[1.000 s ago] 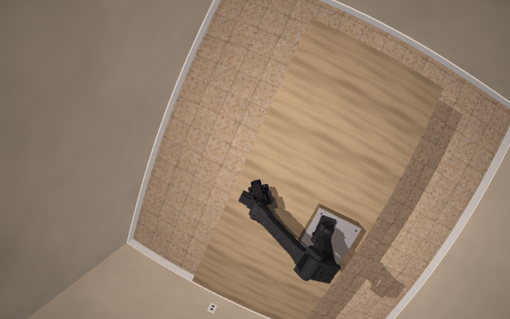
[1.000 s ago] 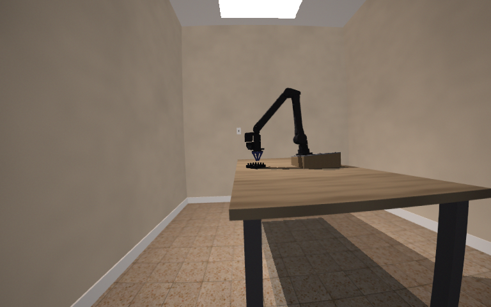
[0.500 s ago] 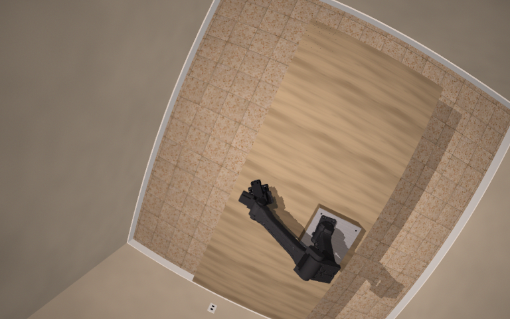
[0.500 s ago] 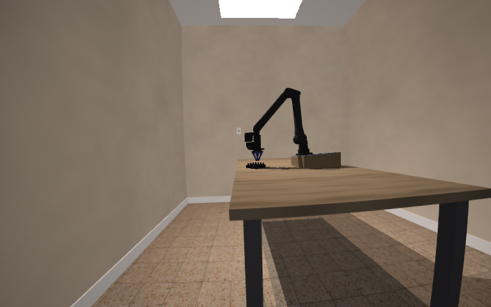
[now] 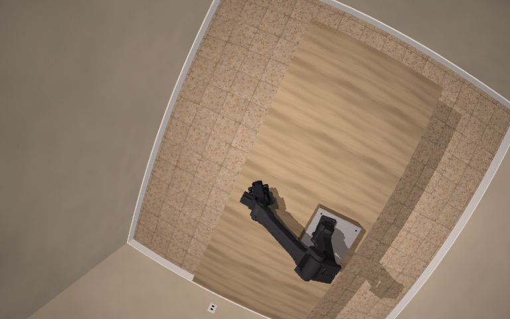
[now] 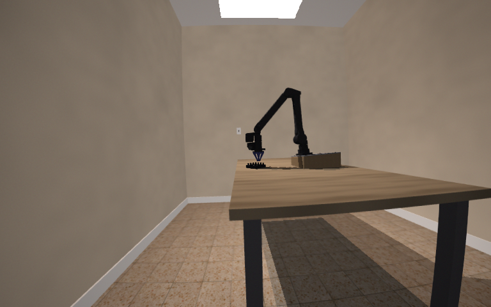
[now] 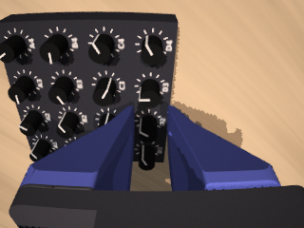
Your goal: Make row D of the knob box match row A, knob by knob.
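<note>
Gripper (image 5: 258, 191) (image 6: 257, 160) (image 7: 150, 115): blue fingers a little apart, nothing between them, tips above the row D side of the box.
Knob box (image 6: 255, 165) (image 7: 128, 28): on the table (image 5: 319, 131) (image 6: 325, 188) (image 7: 237, 47), below the fingers, hidden from the top view; names face right in the wrist view.
Knob D4 (image 7: 153, 58): line up and left; knob A4 (image 7: 14, 47) points down-left, so this pair looks unmatched.
Knob D3 (image 7: 151, 89): line left; knob A3 (image 7: 21, 91) points downward; turning left to do.
Knob D2 (image 7: 149, 124): close to knob A2 (image 7: 32, 122), perhaps matched.
Knob D1 (image 7: 148, 154): too foreshortened to compare surely with knob A1 (image 7: 41, 148).
Progress: D3 and D4 seem to remain, D1 unsettled.
Arm (image 5: 279, 232) (image 6: 273, 110): reaching over the box; final withdrawal remains.
</note>
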Available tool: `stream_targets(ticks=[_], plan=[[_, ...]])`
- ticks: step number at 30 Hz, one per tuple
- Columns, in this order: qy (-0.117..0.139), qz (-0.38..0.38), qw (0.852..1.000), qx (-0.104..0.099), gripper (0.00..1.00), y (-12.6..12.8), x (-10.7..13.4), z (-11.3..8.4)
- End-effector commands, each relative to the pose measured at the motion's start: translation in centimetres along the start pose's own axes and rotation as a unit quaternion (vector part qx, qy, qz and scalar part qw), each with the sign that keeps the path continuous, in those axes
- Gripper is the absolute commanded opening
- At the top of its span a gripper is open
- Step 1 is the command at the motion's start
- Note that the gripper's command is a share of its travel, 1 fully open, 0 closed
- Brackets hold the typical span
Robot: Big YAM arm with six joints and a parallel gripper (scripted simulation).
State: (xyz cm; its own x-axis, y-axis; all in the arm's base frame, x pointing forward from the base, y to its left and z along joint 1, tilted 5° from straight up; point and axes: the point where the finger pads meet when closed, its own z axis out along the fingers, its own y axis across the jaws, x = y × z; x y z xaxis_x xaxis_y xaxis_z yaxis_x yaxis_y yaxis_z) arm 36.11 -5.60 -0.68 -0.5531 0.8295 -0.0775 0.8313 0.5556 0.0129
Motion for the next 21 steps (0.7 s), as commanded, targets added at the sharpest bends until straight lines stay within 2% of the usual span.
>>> stream_targets(ticks=[1, 21], plan=[[-0.009, 0.003, 1.000, -0.008, 0.19, 0.37, 0.05, -0.27], [-0.006, 0.005, 1.000, -0.005, 0.19, 0.18, 0.08, 0.00]])
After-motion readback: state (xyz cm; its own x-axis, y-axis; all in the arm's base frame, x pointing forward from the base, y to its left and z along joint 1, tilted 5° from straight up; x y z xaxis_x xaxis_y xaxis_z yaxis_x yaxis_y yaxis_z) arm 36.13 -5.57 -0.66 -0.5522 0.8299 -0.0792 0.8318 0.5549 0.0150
